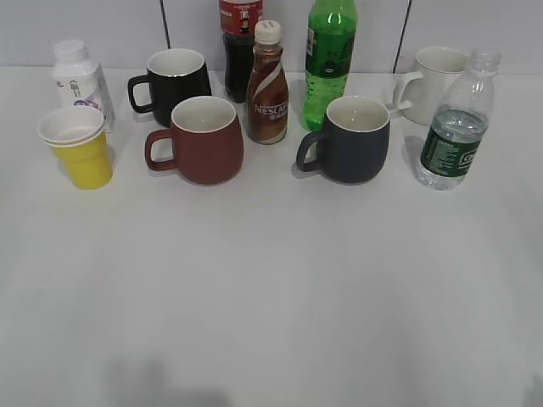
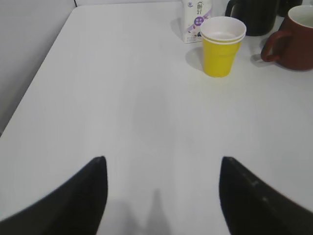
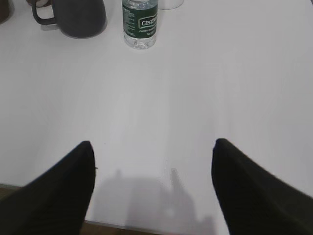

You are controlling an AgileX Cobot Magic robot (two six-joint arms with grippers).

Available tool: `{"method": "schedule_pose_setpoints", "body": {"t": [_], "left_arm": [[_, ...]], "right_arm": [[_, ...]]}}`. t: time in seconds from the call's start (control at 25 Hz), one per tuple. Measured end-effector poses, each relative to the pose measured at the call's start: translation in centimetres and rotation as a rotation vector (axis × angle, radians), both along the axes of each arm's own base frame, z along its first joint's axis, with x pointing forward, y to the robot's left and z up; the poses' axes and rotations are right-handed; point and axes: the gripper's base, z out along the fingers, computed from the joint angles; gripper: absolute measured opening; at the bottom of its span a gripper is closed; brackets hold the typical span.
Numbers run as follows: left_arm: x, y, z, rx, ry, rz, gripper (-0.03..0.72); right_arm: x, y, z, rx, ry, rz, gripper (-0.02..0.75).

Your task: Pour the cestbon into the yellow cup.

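The cestbon (image 1: 458,125) is a clear bottle with a dark green label, upright at the table's far right; it also shows in the right wrist view (image 3: 140,24). The yellow cup (image 1: 78,147) stands upright at the far left, with a white rim; it also shows in the left wrist view (image 2: 222,46). My left gripper (image 2: 161,164) is open and empty above bare table, well short of the cup. My right gripper (image 3: 152,147) is open and empty near the table's front edge, well short of the bottle. Neither gripper shows in the exterior view.
Between cup and bottle stand a red-brown mug (image 1: 202,140), a black mug (image 1: 174,78), a dark grey mug (image 1: 352,140), a white mug (image 1: 437,72), a Nescafe bottle (image 1: 267,85), a green soda bottle (image 1: 329,55) and a cola bottle (image 1: 239,42); a white milk bottle (image 1: 78,76) stands behind the cup.
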Motion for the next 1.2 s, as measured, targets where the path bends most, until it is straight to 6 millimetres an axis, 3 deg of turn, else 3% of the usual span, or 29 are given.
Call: {"method": "schedule_pose_setpoints", "body": {"t": [1.2], "left_arm": [[0.0,0.0,0.0,0.0,0.0,0.0,0.541]], "right_arm": [[0.0,0.0,0.0,0.0,0.0,0.0,0.554]]}}
